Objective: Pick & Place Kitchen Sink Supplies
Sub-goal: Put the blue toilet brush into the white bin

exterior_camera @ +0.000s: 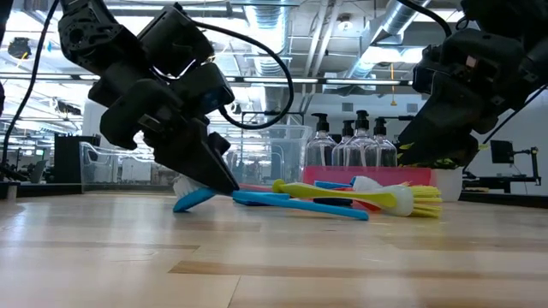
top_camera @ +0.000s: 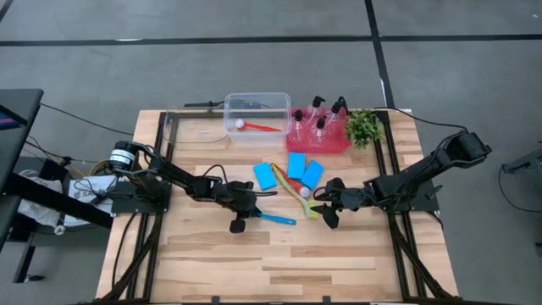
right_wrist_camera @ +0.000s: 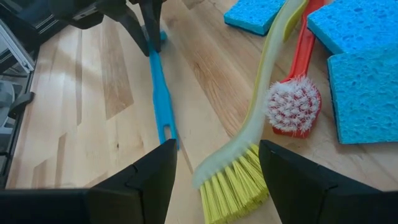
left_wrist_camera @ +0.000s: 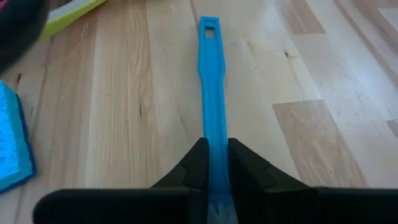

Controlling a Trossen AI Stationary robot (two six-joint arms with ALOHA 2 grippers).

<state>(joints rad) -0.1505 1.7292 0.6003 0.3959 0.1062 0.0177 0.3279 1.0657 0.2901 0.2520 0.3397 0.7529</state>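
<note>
The left gripper pinches the blue brush on the table, while sponges and other brushes beyond it await placing.

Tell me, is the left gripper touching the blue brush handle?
Touching. The left wrist view shows the left gripper with both fingers pressed against the blue brush handle, no gap on either side.

Clear plastic tub and red tray side by side at far edge of wooden counter; leafy green plant just beside tray.
</note>
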